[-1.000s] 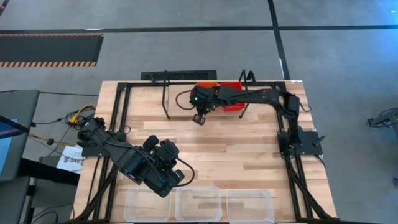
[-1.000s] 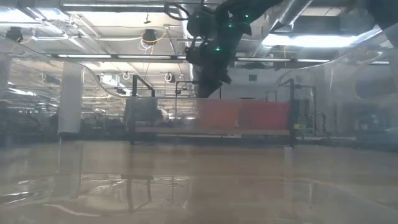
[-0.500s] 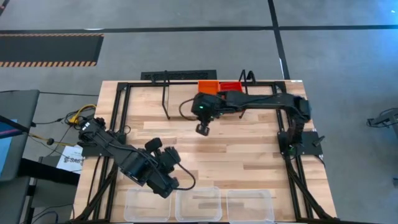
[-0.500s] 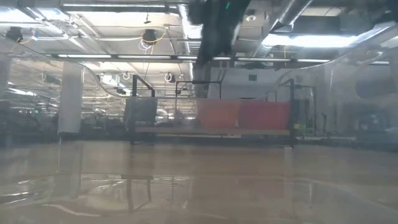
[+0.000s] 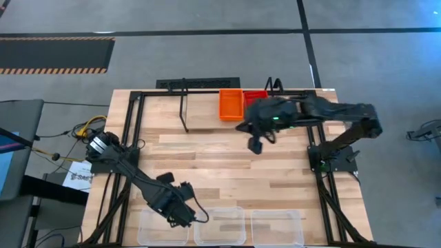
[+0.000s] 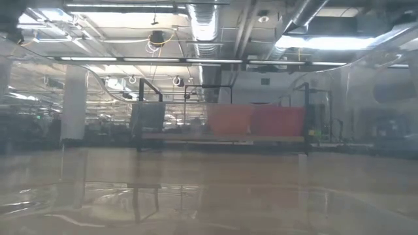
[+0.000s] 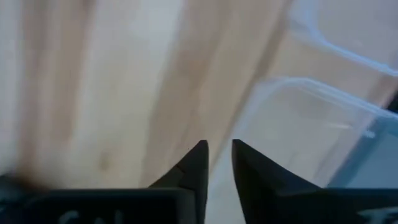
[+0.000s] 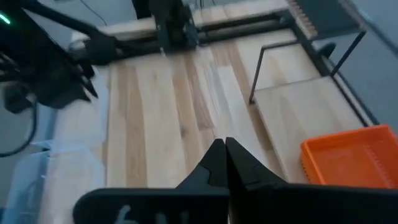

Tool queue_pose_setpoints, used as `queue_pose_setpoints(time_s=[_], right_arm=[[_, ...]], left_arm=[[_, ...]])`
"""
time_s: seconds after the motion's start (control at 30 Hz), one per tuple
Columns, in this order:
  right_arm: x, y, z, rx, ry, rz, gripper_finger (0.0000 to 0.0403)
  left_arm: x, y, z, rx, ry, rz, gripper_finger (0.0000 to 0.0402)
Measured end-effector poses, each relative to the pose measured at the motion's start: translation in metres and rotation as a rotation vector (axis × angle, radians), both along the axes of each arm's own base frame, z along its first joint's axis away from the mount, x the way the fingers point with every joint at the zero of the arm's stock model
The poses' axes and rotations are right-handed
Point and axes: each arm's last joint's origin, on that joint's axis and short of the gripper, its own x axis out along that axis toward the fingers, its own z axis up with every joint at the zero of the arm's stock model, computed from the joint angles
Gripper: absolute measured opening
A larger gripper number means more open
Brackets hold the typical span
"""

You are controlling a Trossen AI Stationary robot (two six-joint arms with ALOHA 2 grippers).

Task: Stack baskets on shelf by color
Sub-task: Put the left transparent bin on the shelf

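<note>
I am working the left hand [image 5: 180, 215] at the near edge of the table [image 5: 207, 158], its fingers [image 7: 194, 167] a narrow gap apart and holding nothing, hovering just at the rim of the leftmost clear basket [image 5: 163, 226]. I judge the step in hand to be picking up this first clear basket; next I need the rim between the fingers before I pinch. The right hand [image 5: 256, 146] is hanging pressed together and empty near the shelf [image 5: 185, 114], where an orange basket [image 5: 231, 104] and a red basket [image 5: 255, 96] are sitting.
</note>
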Motion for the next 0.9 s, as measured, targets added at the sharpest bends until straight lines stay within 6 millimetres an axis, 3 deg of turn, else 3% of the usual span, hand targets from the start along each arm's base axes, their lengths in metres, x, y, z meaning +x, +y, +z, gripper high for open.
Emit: queue_pose_setpoints(time_s=[0.2,0.37,0.73,0.9], right_arm=[[-0.031,0.019,0.021,0.009,-0.083,-0.004,0.0001],[-0.041,0.033,0.028,0.01,-0.129,-0.002,0.0001],[-0.037,0.052,0.024,0.031,-0.126,0.03,0.0001],[-0.038,0.055,0.028,0.042,-0.161,0.042,0.0001]], left_arm=[[-0.01,-0.02,-0.024,-0.064,-0.025,-0.05,0.0109],[-0.023,-0.023,-0.039,-0.053,0.042,-0.069,0.0133],[-0.032,-0.015,-0.081,-0.086,0.114,-0.109,0.0127],[-0.026,-0.006,-0.081,-0.109,0.122,-0.076,0.0104]])
